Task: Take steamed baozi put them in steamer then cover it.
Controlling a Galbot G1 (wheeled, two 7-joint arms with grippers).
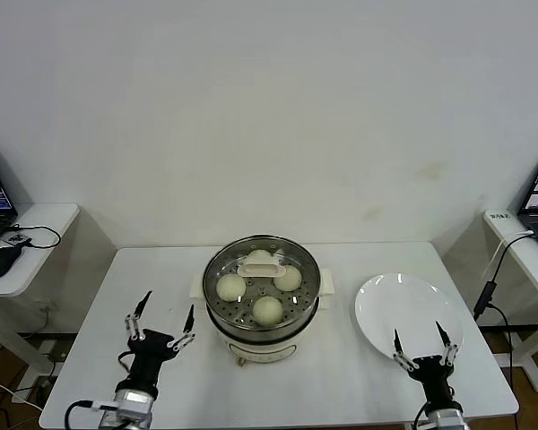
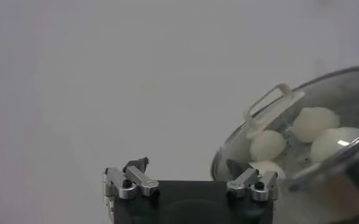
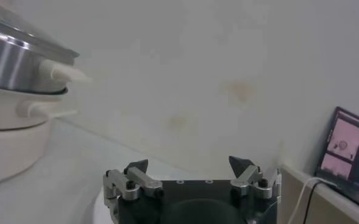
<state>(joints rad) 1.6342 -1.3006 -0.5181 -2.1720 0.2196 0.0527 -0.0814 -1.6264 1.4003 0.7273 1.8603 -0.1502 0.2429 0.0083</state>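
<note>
Fingers apart on both, nothing held: I see left gripper hovering left of steamer, right gripper to its right, over plate. All 4 baozi sit in steamer w/ glass lid on top, mid-table.

Head overhead; wrists low, sharing steamer.
</note>
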